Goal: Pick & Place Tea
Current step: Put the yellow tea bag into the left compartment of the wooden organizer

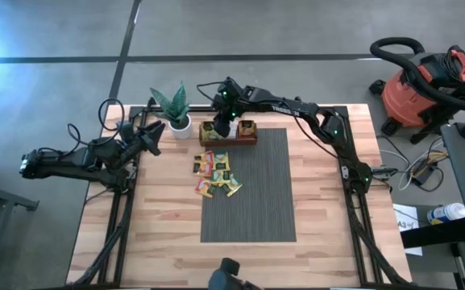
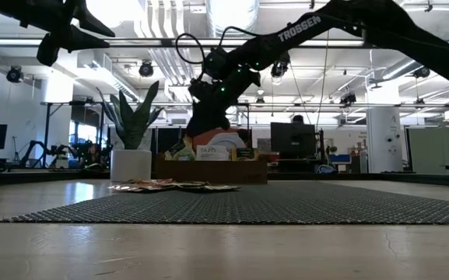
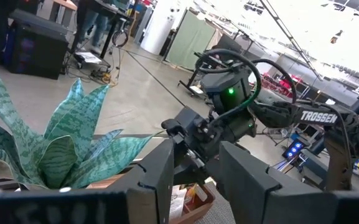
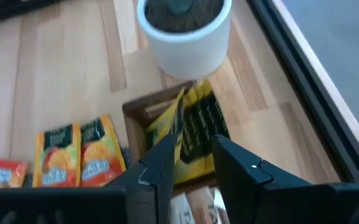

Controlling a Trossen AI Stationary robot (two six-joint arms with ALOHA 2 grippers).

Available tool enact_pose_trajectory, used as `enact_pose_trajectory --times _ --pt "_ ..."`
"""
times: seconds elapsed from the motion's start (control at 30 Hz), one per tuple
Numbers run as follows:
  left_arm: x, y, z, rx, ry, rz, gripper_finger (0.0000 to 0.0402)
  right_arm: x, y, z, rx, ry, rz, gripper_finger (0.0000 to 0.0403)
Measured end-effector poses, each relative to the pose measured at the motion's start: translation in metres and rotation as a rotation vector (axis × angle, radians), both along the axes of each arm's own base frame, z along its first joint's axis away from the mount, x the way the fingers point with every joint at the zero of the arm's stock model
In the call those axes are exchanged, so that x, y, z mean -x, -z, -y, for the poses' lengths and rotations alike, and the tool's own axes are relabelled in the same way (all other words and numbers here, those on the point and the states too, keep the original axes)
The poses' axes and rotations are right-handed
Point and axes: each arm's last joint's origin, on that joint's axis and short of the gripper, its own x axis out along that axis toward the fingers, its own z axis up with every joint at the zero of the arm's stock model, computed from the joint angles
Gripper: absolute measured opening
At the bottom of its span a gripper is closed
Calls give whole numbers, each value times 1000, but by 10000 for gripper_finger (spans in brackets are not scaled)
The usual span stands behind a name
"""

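Several small tea sachets (image 1: 216, 173), yellow, green and orange, lie loose on the grey mat (image 1: 252, 201) and beside its left edge; the low view shows them flat (image 2: 170, 186). The brown wooden tray (image 1: 248, 138) stands at the mat's far edge. My right gripper (image 1: 222, 127) hovers over the tray's left end, open. In its wrist view (image 4: 193, 165) the fingers straddle yellow sachets (image 4: 195, 134) that stand leaning in a compartment, and I see no touch. My left gripper (image 1: 155, 135) is open in the air left of the plant, also seen in its wrist view (image 3: 195, 180).
A potted plant in a white pot (image 1: 176, 113) stands just left of the tray, close to both grippers (image 4: 185, 37). More sachets (image 4: 79, 155) lie near the tray. The near half of the mat is bare. A red vacuum (image 1: 421, 89) sits on the floor off the table's far right corner.
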Motion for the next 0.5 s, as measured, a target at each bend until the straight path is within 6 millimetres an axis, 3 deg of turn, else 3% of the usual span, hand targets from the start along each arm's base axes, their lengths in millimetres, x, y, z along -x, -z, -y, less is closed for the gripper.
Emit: enact_pose_trajectory --times 0.27,0.5 --pt "0 0 0 1 0 0 124 -12 6 6 -31 7 -43 125" --pt "0 1 0 0 0 -12 124 -14 12 7 -36 -10 -81 97"
